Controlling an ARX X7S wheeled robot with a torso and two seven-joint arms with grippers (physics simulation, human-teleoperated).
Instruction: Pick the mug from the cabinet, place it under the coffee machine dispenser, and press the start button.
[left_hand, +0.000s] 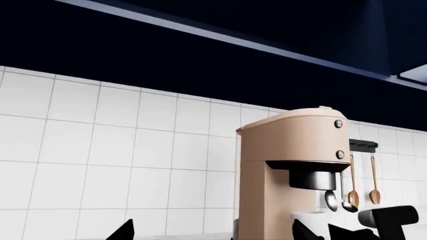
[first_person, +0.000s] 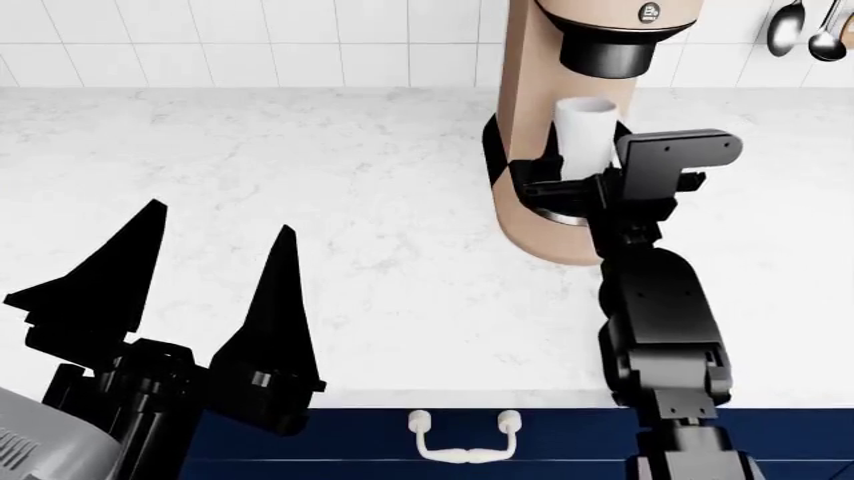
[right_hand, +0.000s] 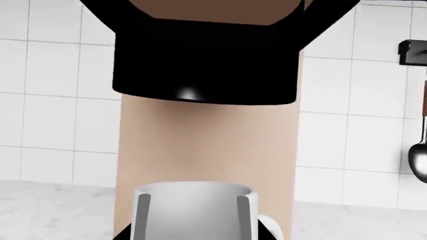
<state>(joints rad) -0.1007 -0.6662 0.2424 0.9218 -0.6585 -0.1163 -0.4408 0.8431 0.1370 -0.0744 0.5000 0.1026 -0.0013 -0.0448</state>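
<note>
1. The mug (first_person: 585, 128) stands upright on the base of the beige coffee machine (first_person: 547, 215), directly beneath the black dispenser (first_person: 611, 52), near the back edge of the bench (first_person: 267, 200) and right of its middle.
2. The right gripper (first_person: 571, 185) reaches in from the front edge, and its jaws sit on either side of the mug's lower body. In the right wrist view a grey finger pad (right_hand: 143, 215) lies against each side of the white wall, so the jaws are clamped on the mug (right_hand: 193, 210) (its handle bulges out to one side, low in that view).
3. The dispenser (right_hand: 203, 67) hangs straight above the mug's open rim, well clear of it.
4. The left gripper (first_person: 214, 270) hovers over the front left part of the bench, well apart from the machine, its two black jaws spread wide with nothing between them.
5. A round dark start button (left_hand: 338, 123) shows on the front of the machine's head in the left wrist view, with a second similar one (left_hand: 339, 154) below it.
6. Spoons and ladles (left_hand: 351, 192) hang from a rail on the white tiled wall (left_hand: 100, 150) beside the machine.
</note>
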